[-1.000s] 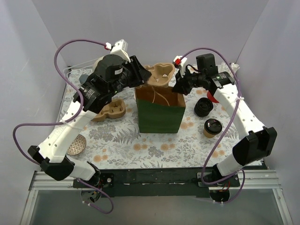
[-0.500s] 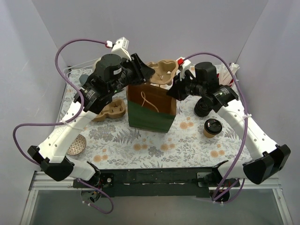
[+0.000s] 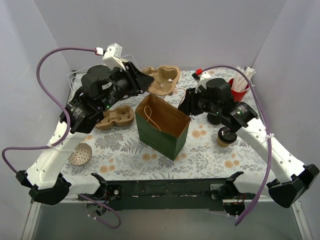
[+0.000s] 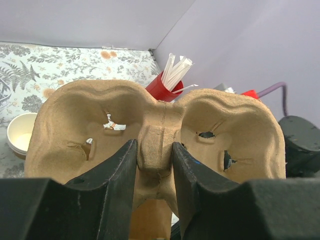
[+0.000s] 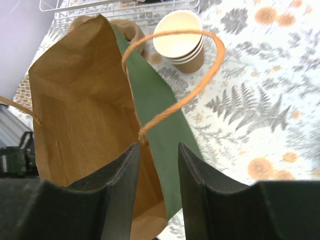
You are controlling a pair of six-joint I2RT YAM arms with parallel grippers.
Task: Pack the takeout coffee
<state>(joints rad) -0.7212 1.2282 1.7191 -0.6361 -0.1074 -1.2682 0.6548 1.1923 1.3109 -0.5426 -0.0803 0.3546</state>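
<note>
At the upper left of the overhead view, the left gripper (image 4: 154, 148) was clenched on the central ridge of a moulded pulp cup carrier (image 4: 95, 115). It held the carrier steeply on edge in the air behind the paper bag (image 3: 160, 132), with both cup wells facing sideways toward the gripper. A second carrier (image 3: 116, 118) lay on the flowered table (image 3: 130, 150) below that arm. In the middle of the frame the bag stood on the cloth with its mouth wide open and turned corner-on, seemingly presented for loading. At the bag's upper right corner the right gripper (image 5: 157, 146) sat astride the rim by the root of the orange handle (image 5: 200, 80), one finger over the brown inside and one over the green outside, apparently to steady the mouth. A gap showed between the fingers, and whether they pinched the paper I cannot tell. The takeout coffee (image 3: 226, 136) stood upright at the right of the frame, apart from the bag and partly under the right forearm, not yet packed.
</note>
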